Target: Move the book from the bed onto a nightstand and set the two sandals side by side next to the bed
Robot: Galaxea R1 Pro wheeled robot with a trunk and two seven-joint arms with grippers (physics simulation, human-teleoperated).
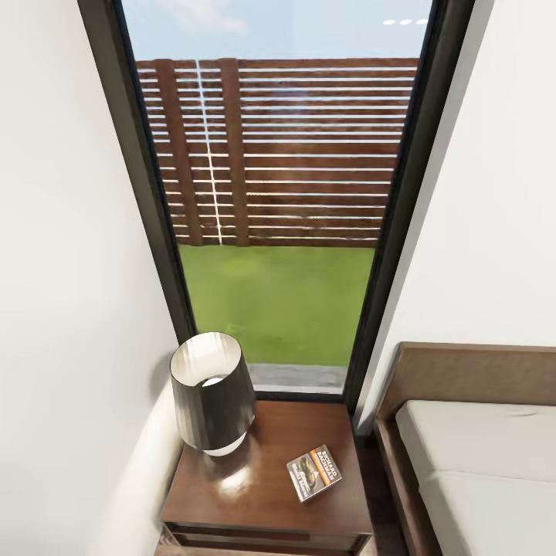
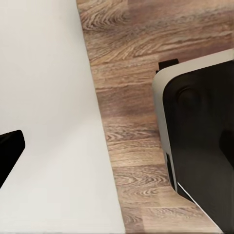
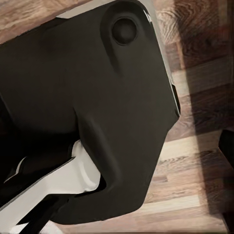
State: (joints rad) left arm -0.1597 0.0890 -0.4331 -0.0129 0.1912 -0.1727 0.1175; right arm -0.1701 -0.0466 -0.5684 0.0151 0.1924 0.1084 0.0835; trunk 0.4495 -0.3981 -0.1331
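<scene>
A: Where is the book (image 1: 315, 472) lying?

B: Flat on the nightstand (image 1: 255, 502), toward the side nearest the bed (image 1: 479, 455), cover up, turned at a slant to the cabinet's edges. Its orange band runs across the cover.

A: Anything else on that cabinet?

B: 1 lamp (image 1: 211, 395) with a dark shade and pale inside, standing upright on the half nearest the white wall (image 1: 69, 309), apart from the book.

A: And behind?

B: A tall dark-framed window (image 1: 278, 193) showing green lawn and a slatted brown fence. The bed's wooden headboard meets the wall just past the window frame, and the light-grey mattress lies below it.

A: What about the grippers, released or clenched?

B: I cannot tell for either. The left wrist view gives wood-plank floor (image 2: 131, 97), a white wall and a dark robot body part with a pale rim (image 2: 200, 136). The right wrist view gives a similar dark shell (image 3: 87, 107) over the floor
</scene>
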